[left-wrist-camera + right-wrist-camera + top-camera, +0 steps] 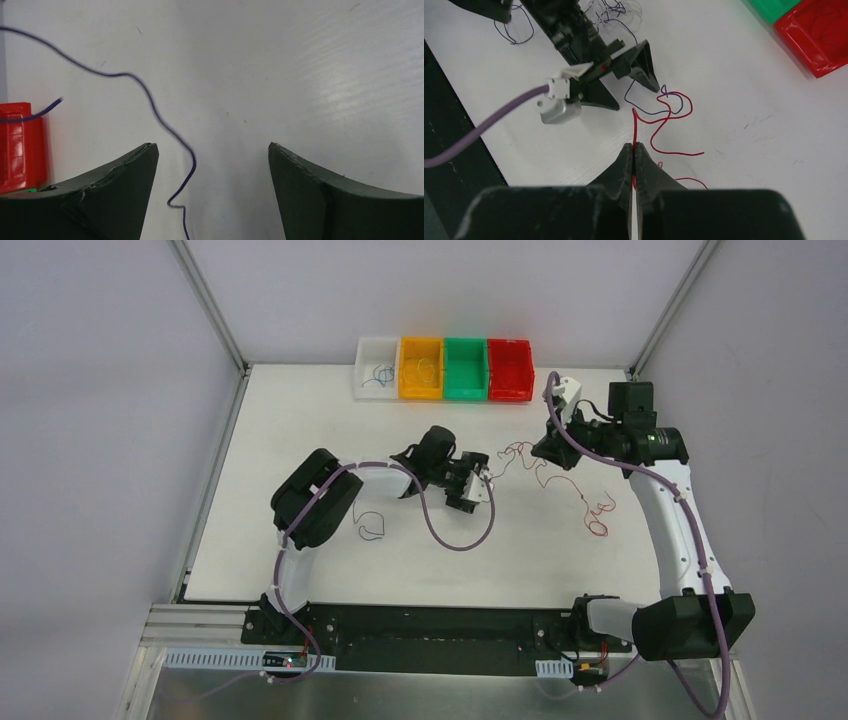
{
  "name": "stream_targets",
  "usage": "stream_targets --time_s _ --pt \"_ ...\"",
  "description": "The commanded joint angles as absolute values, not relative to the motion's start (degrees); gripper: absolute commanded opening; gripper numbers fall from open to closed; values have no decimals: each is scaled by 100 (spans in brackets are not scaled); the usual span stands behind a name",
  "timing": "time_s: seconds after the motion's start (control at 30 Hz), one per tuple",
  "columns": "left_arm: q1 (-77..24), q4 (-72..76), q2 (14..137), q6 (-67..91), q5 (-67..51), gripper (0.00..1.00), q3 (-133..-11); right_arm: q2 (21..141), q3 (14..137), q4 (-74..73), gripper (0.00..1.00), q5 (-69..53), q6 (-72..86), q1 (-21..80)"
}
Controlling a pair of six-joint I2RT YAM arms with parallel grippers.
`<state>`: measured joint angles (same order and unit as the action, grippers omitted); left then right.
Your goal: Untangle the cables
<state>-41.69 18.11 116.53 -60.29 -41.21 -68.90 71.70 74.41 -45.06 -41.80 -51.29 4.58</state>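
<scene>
A thin red cable [672, 111] lies in curls on the white table, crossed by a thin blue cable [650, 112]. My right gripper [634, 146] is shut on the red cable partway along. In the top view it [545, 452] holds that cable [598, 520] at the table's right middle. My left gripper [212, 150] is open. The blue cable [192, 165] runs loose between its fingers, nearer the left one. In the top view the left gripper [486, 468] points toward the right gripper.
Four bins stand at the back: white [377, 368] with a blue wire in it, orange [420, 368], green [465, 368], red [510, 370]. A dark wire loop [372, 527] lies near the left arm. More dark wires [616, 7] lie behind the left gripper.
</scene>
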Motion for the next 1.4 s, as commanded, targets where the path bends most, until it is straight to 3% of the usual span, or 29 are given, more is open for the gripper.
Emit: stream_targets --time_s 0.0,0.07,0.13,0.43,0.7,0.9,1.03,1.23,1.37 --pt "-4444 2436 11945 -6370 -3859 79 -7269 6865 7778 -4282 0 -4621 -4696 519" --pt "-4514 2643 11975 -6186 -3489 47 -7273 6805 7802 -4298 0 -4564 -4736 523" --pt "-4469 2607 11780 -5883 -2895 1 -7149 6736 7781 -4378 0 -4369 -4927 483" --pt "-2561 43 9984 -6975 -3538 0 -5611 7027 8332 -4225 0 -4537 -4694 -473" --pt "-2573 26 9800 -6469 -3695 0 -5663 7789 9016 -2608 0 -4466 -2794 632" --pt "-2575 27 9601 -6231 -3497 0 -5528 8214 9940 -2385 0 -4277 -1795 994" --pt "-2576 35 9351 -6042 -3496 7 -5345 7914 9381 -3055 0 -4044 -2395 598" --pt "-2581 27 9212 -5736 -3459 8 -5364 7574 8237 -4329 0 -3530 -3765 -240" --pt "-2584 26 9290 -5544 -3472 9 -5477 7891 7759 -4581 0 -3450 -4148 -244"
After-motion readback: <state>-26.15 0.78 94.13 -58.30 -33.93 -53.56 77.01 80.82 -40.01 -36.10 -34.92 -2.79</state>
